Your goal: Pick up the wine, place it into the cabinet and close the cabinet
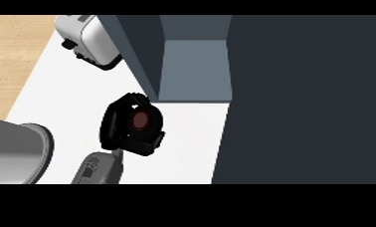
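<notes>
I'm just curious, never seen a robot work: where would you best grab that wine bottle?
Round its body, from the side. The wine stands upright, only its round top showing from above, so a wrap round the sides suits it. The left hand is curled round it that way.

Open cabinet [195, 69] mouth — toaster [92, 39] leftward

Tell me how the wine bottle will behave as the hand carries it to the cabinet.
Seen from above, the wine bottle stands upright in the curled left hand, so it looks tall and narrow: probably apt to tip when set down. It is likely rigid and smooth, so it may slip. The cabinet stands open nearby.
</notes>
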Controlling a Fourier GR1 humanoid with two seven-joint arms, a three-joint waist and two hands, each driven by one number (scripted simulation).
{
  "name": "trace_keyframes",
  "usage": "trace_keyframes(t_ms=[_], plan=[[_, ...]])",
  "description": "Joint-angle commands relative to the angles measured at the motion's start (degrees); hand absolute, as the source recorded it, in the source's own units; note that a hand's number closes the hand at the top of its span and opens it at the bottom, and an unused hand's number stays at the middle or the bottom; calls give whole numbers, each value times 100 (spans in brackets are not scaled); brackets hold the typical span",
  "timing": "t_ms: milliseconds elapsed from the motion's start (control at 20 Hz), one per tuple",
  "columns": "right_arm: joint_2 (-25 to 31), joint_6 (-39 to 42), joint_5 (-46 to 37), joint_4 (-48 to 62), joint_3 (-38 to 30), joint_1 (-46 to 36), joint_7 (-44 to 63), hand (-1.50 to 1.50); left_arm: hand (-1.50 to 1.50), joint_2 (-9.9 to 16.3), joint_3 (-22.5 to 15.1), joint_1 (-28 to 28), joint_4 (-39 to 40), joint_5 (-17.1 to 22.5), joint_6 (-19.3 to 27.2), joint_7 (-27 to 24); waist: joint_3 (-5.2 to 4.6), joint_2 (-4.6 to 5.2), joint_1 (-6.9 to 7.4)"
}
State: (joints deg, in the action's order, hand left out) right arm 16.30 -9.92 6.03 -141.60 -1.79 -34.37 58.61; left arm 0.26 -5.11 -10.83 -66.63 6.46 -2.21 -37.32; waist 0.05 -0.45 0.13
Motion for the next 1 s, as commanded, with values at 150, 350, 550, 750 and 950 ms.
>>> trace_keyframes(t_ms=[150, 350, 550, 750, 950], plan=[[-66, 83, 628, -446, -171, 290, 199, -150, 150, -25, -1355, 39, -1795, 652, 1248, 1482, 3, 2, -32], [-115, -43, 410, -314, 5, 110, 268, -150, 150, -25, -1400, -354, -2483, 565, 1774, 2519, -2, 13, -23], [26, 2, 582, -364, -164, -13, 458, -150, 150, -25, -1624, -645, -2822, 431, 2239, 3181, -4, 16, -30], [-241, 292, 634, -213, -58, 645, -404, -150, 150, -25, -1540, -2022, -2011, 511, 3097, 3407, 2, 49, -85], [-145, 216, 692, -569, -148, 491, -60, -150, 150, -26, -1256, -2678, -1491, 870, 3340, 3637, 0, 46, -137]])
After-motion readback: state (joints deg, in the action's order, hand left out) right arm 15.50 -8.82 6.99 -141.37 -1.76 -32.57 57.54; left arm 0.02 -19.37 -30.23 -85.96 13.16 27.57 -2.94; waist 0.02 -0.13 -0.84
